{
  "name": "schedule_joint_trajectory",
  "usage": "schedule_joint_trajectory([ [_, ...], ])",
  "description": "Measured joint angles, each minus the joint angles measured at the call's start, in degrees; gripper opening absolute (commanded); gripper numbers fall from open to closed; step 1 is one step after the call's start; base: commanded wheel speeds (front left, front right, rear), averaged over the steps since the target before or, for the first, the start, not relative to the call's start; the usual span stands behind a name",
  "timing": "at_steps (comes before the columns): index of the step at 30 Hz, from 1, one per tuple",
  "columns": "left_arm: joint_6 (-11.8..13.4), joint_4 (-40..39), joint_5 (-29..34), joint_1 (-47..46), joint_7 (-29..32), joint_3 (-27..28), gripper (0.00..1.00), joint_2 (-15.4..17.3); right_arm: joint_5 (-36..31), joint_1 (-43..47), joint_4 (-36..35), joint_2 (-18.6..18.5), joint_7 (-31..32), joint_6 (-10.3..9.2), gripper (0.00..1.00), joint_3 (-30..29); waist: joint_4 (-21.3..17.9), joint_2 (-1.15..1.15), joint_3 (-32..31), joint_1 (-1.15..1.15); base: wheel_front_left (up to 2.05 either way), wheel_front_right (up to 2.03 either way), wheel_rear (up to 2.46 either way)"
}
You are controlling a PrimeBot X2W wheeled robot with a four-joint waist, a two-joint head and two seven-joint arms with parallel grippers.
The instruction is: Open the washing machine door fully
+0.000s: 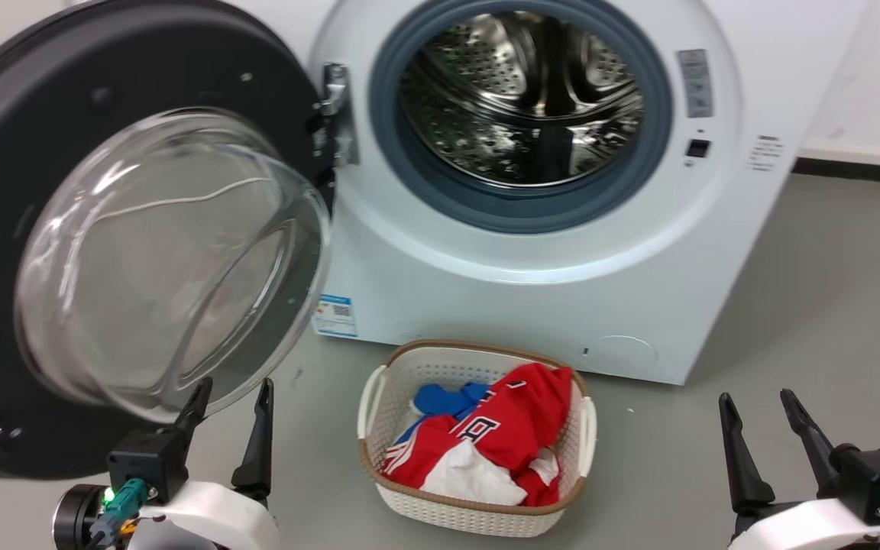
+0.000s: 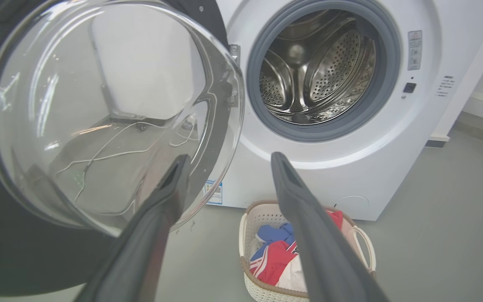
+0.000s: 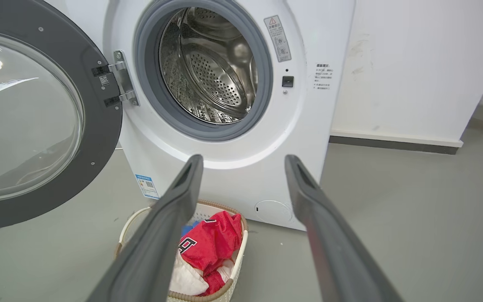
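The washing machine door (image 1: pixel 27 99) stands wide open, left of the washing machine (image 1: pixel 524 305). A clothes-filled basket (image 1: pixel 478 519) sits near its front. The left gripper (image 1: pixel 234 386) and right gripper (image 1: pixel 756 397) gape, empty.

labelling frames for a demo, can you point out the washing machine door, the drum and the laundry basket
washing machine door (image 1: pixel 150 252), head view, centre of the clear glass bowl
drum (image 1: pixel 524 99), head view, steel inner wall
laundry basket (image 1: pixel 478 518), head view, white front wall below the rim

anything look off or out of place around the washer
Nothing stands out: the washing machine door is swung open on its hinge, the drum looks empty, and the laundry basket sits upright with clothes inside.
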Motion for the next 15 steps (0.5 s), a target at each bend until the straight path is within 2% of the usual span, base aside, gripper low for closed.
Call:
schedule_joint_trajectory([
  [15,-1.4,4.4,-0.6,-2.9,-2.2,-1.6,1.0,-1.3,-0.5,-1.1,1.2,0.0,-0.4,0.0,1.0,0.3,-8.2,0.0,1.1,0.0,0.0,0.0,0.0],
])
